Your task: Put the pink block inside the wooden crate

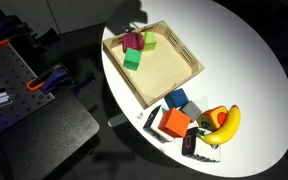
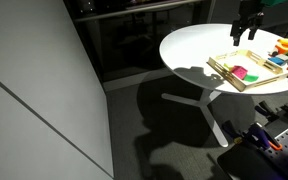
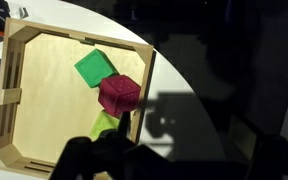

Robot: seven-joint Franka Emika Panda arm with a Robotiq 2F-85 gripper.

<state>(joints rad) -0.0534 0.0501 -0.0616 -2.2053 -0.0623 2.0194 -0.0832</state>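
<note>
the pink block (image 3: 119, 93) lies inside the wooden crate (image 3: 44, 100), 2 green blocks (image 3: 94, 68) at its 11 and 7 o'clock; we judge it delivered. the gripper (image 2: 248, 35) hovers above, and it is open.

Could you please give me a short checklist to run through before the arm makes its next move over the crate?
1. Pink block inside the wooden crate: ok, it lies within the rims.
2. Gripper clear of the pink block: ok, in an exterior view it hangs above the crate, apart from the block.
3. Jaws open: ok, the fingers are wide apart.
4. Pink block flat on the crate floor: cannot tell; in the wrist view it abuts the green blocks and may lean on one.
5. Crate fully on the table: ok, though it sits near the edge.
</note>
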